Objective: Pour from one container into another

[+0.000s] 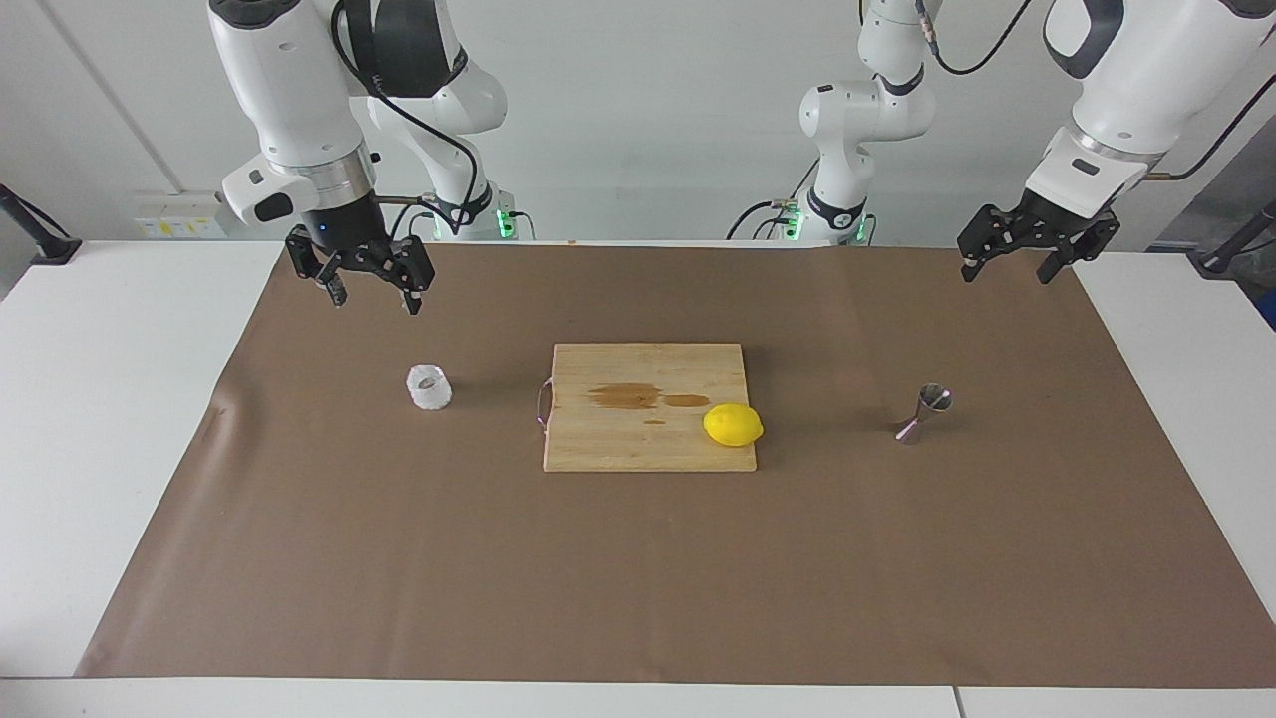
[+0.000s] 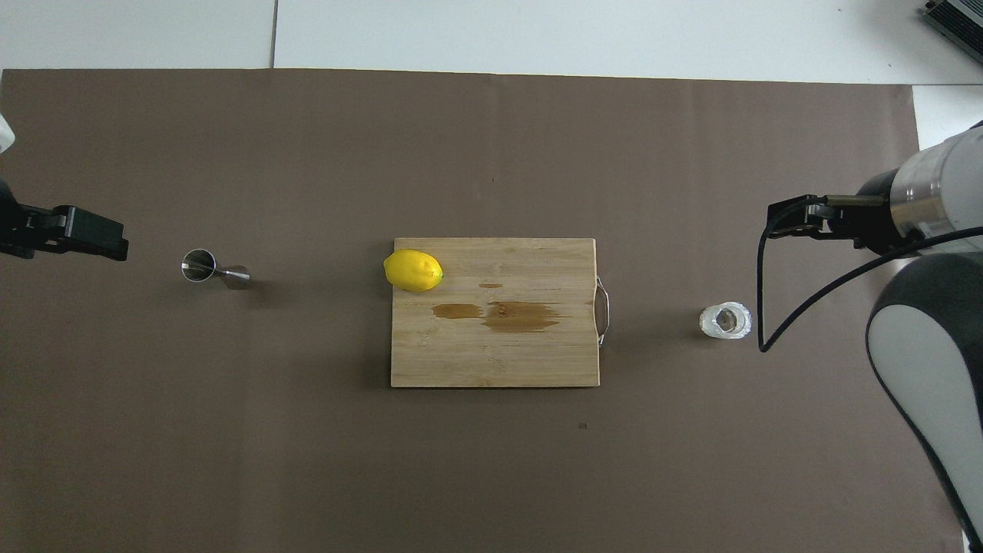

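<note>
**Inspector:** Both pincers are to be recorded first. How is the right gripper [image 1: 371, 294] found?

**Assistant:** It is found raised in the air, fingers spread apart, nothing held between them. It is hung over the brown mat [image 1: 638, 558] at the right arm's end of the table [image 1: 100, 399]. The cup [image 1: 429, 387] is seen below it on the mat, slightly toward the board, and is not touched.

**Inspector:** And the left gripper [image 1: 1009, 269]?

**Assistant:** It is likewise found released and empty, raised over the mat's edge at the left arm's end. The jigger [image 1: 924, 411] is seen standing upright on the mat, below that gripper and toward the middle of the table, well apart from it.

**Inspector:** How is the cup described?

**Assistant:** It is noted as white, translucent and bumpy, set upright with its rim up. In the overhead view something pale can be seen inside it, but what it is cannot be told.

**Inspector:** What is placed between the two pincers?

**Assistant:** A wooden board [image 1: 648, 439] is laid in the middle of the mat, between cup and jigger, its wire handle [image 1: 543, 404] turned toward the cup. A lemon [image 1: 733, 425] is rested on the corner of the board toward the jigger. Brown wet stains [image 1: 638, 396] are marked on the board, just beside the lemon.

**Inspector:** Is any contact recorded?

**Assistant:** None is recorded; cup and jigger are kept well apart, each at its own end.
</note>
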Robot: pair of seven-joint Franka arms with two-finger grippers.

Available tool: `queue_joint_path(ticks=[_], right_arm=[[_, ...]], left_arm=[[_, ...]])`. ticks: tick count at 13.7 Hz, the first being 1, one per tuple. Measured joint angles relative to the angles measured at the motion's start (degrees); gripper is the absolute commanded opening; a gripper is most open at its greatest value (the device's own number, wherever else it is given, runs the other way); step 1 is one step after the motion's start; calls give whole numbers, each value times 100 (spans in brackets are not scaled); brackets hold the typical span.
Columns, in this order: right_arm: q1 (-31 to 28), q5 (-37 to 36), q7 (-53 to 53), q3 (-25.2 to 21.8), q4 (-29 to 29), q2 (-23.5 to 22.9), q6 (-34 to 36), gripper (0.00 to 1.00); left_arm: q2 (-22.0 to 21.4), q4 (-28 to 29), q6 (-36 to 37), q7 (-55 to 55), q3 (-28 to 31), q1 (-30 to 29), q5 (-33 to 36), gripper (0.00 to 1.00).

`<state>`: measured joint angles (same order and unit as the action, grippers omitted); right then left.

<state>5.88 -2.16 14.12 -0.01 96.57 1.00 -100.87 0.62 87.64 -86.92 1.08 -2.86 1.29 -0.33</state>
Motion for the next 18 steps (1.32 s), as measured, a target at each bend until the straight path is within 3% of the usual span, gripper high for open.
queue_joint_path(ticks=[12,18], right_arm=[[0,0,0,0,0,0,0,100],[0,0,0,0,0,0,0,100]], left_arm=[[1,-9,0,-94,32,-12,-71,100],[320,5,0,-1439,103,-508,-1034,100]])
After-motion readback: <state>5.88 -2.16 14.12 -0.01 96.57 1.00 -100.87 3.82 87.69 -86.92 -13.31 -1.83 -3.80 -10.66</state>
